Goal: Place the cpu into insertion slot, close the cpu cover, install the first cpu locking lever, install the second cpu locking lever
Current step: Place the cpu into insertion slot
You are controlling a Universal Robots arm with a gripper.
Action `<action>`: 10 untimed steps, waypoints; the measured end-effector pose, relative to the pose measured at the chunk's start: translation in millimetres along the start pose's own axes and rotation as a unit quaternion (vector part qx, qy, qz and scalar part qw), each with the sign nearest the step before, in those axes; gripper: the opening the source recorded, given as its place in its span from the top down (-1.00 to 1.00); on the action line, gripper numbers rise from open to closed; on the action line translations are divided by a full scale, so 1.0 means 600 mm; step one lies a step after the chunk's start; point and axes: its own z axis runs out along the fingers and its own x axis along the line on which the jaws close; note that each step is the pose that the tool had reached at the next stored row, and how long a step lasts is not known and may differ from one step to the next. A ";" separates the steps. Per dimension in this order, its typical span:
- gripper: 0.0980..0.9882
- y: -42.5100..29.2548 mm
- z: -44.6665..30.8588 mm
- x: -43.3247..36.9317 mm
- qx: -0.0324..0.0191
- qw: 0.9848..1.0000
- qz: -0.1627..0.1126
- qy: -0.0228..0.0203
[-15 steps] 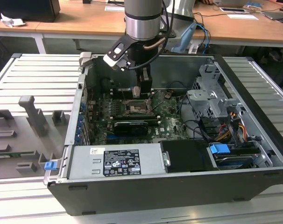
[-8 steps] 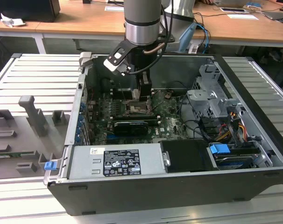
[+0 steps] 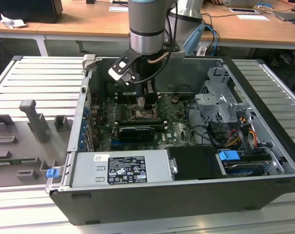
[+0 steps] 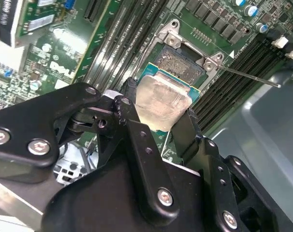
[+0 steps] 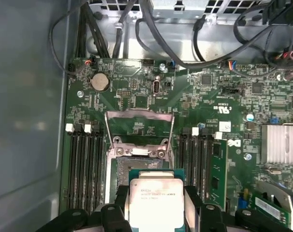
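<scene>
Low at the centre of the first wrist view, the cpu point(image 5: 153, 199) is gripped by the end effector point(image 5: 156, 212), hovering at the insertion slot's point(image 5: 137, 166) edge, unseated. The cpu cover point(image 5: 107, 130) stands raised. A good seating probably needs the chip level and all 4 edges square.

Even white room light washes the ribbed table point(image 3: 35, 73) at the exterior view's left, while the open computer case point(image 3: 186, 195) lies in shadow beneath the arm point(image 3: 147, 24). In the second wrist view the cpu point(image 4: 161, 104) glares pale; in the first wrist view the case wall point(image 5: 25, 121) carries a soft grey sheen.
</scene>
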 end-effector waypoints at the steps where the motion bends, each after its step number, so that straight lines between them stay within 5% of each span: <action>1: 0.01 0.000 0.005 0.002 0.000 1.000 0.000 0.000; 10: 0.01 -0.003 0.044 0.015 0.000 1.000 0.012 -0.001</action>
